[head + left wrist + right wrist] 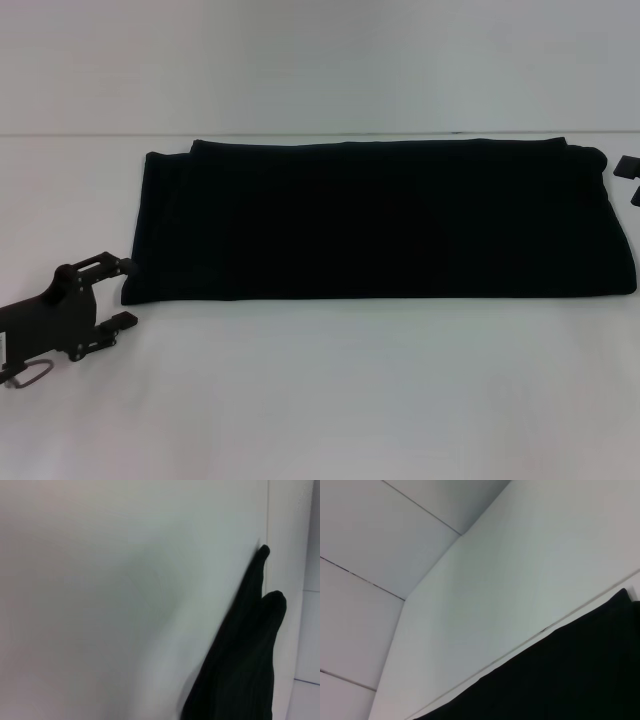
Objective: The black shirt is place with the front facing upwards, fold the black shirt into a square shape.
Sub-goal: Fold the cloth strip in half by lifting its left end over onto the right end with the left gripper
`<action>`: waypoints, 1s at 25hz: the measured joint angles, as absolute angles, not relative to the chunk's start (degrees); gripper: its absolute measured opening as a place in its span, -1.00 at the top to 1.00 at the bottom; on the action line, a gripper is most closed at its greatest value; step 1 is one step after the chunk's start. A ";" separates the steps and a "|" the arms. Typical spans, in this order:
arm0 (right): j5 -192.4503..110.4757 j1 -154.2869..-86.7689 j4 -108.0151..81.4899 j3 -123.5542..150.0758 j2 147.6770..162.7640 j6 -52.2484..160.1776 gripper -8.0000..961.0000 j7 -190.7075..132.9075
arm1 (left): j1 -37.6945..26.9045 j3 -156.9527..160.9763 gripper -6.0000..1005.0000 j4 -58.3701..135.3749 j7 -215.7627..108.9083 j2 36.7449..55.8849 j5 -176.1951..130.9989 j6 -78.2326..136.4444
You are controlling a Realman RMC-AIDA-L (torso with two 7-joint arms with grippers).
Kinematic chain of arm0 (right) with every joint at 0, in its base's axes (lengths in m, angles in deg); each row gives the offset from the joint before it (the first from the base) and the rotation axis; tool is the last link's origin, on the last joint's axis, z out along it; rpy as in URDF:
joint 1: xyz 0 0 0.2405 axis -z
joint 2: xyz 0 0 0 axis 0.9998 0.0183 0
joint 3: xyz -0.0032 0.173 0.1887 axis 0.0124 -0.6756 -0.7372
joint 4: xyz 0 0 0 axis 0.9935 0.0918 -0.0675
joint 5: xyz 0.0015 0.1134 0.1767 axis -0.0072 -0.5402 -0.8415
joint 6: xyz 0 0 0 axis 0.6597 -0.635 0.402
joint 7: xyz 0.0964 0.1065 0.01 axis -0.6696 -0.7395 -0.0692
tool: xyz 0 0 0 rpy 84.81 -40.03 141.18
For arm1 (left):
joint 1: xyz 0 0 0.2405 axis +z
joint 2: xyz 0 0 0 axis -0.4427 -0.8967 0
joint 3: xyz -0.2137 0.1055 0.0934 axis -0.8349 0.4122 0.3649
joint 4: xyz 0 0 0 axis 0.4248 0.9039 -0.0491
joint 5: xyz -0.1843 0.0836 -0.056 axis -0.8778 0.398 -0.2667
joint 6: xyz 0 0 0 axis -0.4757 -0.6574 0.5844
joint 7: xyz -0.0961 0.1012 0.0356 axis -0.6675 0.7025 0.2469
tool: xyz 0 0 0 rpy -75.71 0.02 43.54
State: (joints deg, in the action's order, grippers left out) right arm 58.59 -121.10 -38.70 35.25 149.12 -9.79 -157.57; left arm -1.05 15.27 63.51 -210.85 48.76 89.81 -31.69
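Black shirt [380, 220] lies across the middle of the white table [320, 400] as a long, wide band, its layers doubled over lengthwise, so I judge the first folds done and the cross folds that would bring it to a square not yet made. No lettering or neck label shows; the upper face is plain black with faint ribbing, edges fairly straight, and a second layer peeks out along the far edge and at the far left corner. The left end effector [113, 293] sits low near the shirt's near left corner, just off the cloth, fingers spread and holding nothing. Only a sliver of the right end effector [630, 175] shows by the shirt's right end; I cannot tell its state.
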 joint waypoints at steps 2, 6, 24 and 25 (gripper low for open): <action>58.57 -120.97 -38.69 35.26 149.11 -9.79 -0.47 -157.57 | -1.31 15.28 -0.50 63.26 -211.03 48.97 89.82 -31.18; 58.56 -120.78 -38.73 35.27 149.07 -9.71 -0.47 -157.57 | -1.61 15.25 -0.50 63.22 -211.20 49.27 89.80 -30.60; 58.56 -120.61 -38.75 35.12 148.75 -8.39 -0.47 -157.57 | -9.05 15.68 -0.49 58.26 -211.41 48.73 90.07 -22.32; 58.56 -120.68 -38.80 34.97 148.71 -8.38 -0.47 -157.57 | -9.38 15.60 -0.49 58.28 -210.85 48.84 89.90 -22.14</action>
State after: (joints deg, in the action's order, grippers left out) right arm 58.56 -120.68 -38.80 34.97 148.71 -8.38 -157.57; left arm -9.38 15.60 58.28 -210.85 48.84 89.90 -22.14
